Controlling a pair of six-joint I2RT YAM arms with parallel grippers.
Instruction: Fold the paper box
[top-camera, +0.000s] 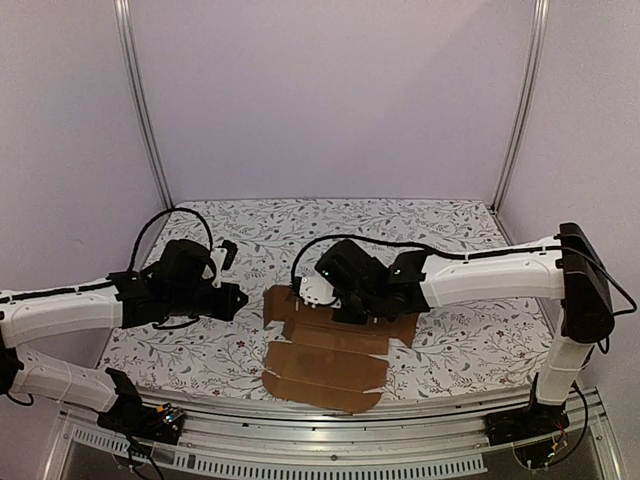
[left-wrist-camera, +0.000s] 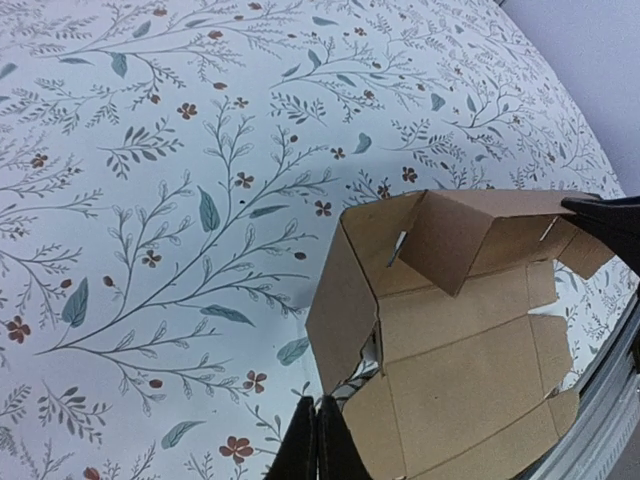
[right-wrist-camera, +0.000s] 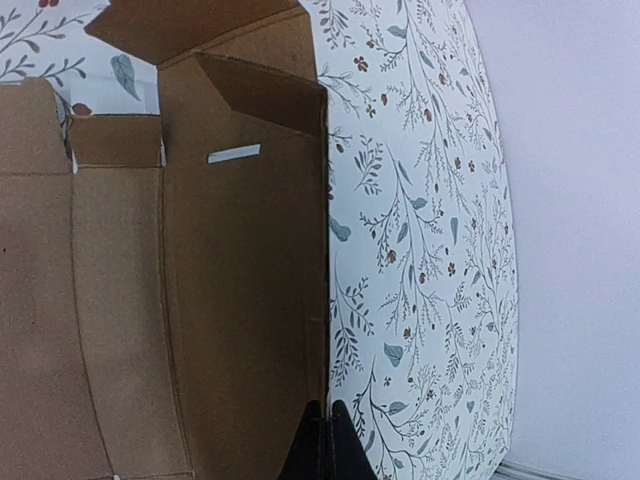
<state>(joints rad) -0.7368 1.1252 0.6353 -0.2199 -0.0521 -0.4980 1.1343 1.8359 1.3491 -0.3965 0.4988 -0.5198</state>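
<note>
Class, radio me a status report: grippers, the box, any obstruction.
Paper box: mostly flat, far flaps raised. Left gripper: jaws shut, beside its left flap. Right gripper: jaws shut, at a raised panel's edge. No obstruction seen.

Robot lab test cell: plain lilac walls (top-camera: 330, 100), aluminium corner posts (top-camera: 140, 110), floral-cloth table (top-camera: 400, 220), slotted metal rail (top-camera: 330, 440) along near edge.
</note>
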